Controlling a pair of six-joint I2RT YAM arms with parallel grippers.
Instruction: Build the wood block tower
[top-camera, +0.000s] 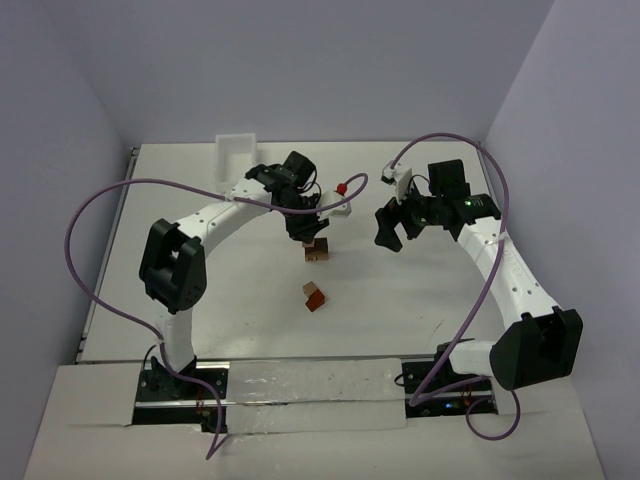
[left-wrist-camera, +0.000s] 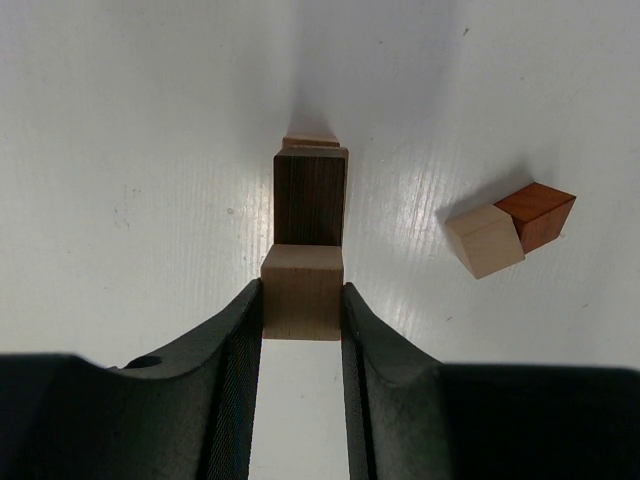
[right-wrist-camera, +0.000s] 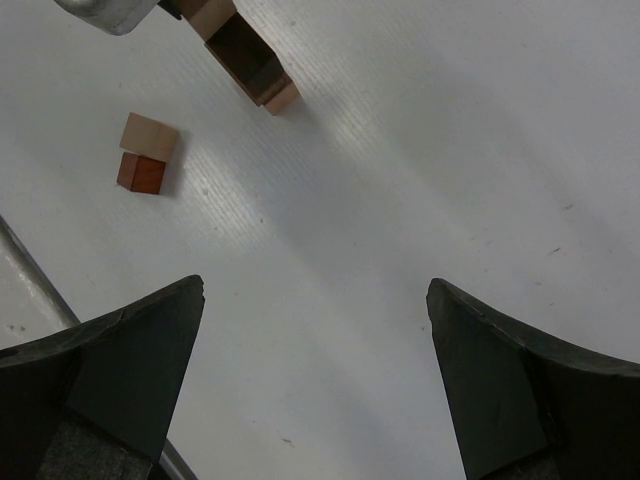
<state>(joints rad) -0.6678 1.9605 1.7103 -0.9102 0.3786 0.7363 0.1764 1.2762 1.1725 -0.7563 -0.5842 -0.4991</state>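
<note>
Wood block tower (left-wrist-camera: 310, 200) stands straight beyond the left gripper (left-wrist-camera: 302, 320), whose fingers pinch a tan block (left-wrist-camera: 302, 285) at its top. The right gripper (right-wrist-camera: 315, 340) gapes wide, empty. An off-centre release or a dragging finger could topple it.

1. Wood block tower (top-camera: 317, 248), top down: light tan wooden top cube (left-wrist-camera: 302, 295), dark brown wooden block (left-wrist-camera: 310, 195) with fine vertical grain, pale tan wooden base block (left-wrist-camera: 311, 142).
2. Pair at 2 o'clock of the tower, left wrist view: light tan loose wooden cube (left-wrist-camera: 484, 240), reddish-brown wooden cube (left-wrist-camera: 537, 213).
3. Flat table top (left-wrist-camera: 120, 150): white, faint specks.
4. Left gripper (left-wrist-camera: 302, 288), right gripper (right-wrist-camera: 315, 288): black. Arm links (top-camera: 215, 222): white, black joints. Cables (top-camera: 90, 230): purple.
5. Rectangular plastic bin (top-camera: 237, 150): white.
</note>
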